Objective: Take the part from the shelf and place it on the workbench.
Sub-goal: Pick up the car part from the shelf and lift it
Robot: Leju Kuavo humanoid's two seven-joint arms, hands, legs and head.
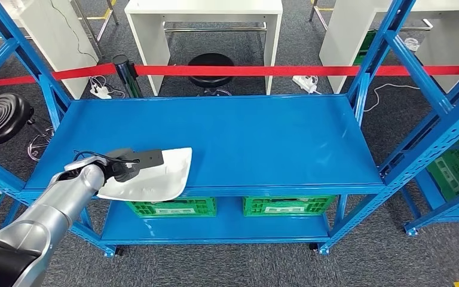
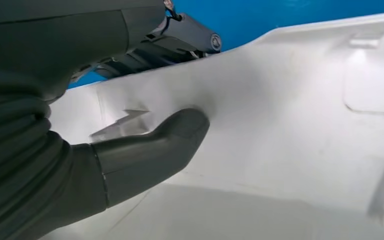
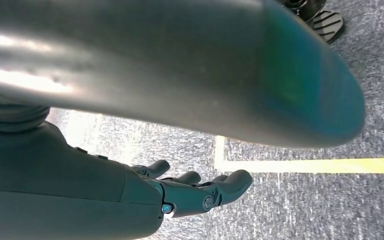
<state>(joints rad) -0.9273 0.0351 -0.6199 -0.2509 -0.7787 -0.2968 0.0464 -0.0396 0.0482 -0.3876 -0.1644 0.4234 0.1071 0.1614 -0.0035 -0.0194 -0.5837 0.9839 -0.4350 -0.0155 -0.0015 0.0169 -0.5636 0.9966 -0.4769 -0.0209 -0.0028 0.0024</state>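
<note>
The part [image 1: 166,174] is a white, curved moulded panel lying at the front left of the blue shelf's top deck [image 1: 245,137], overhanging the front edge a little. My left hand [image 1: 132,162] grips its near left end, with the dark fingers laid over the top. In the left wrist view the thumb [image 2: 155,150] presses on one face of the part [image 2: 290,125] and the fingers [image 2: 180,35] reach past its edge on the other side. My right hand [image 3: 200,192] hangs over the grey floor, fingers loosely apart, holding nothing.
Two green crates [image 1: 173,207] [image 1: 287,205] sit on the lower shelf level. Blue uprights [image 1: 388,42] rise at the shelf's corners. Behind run a red barrier tape [image 1: 275,70], black stools [image 1: 0,116] and white tables [image 1: 203,9]. More blue racking stands at the right.
</note>
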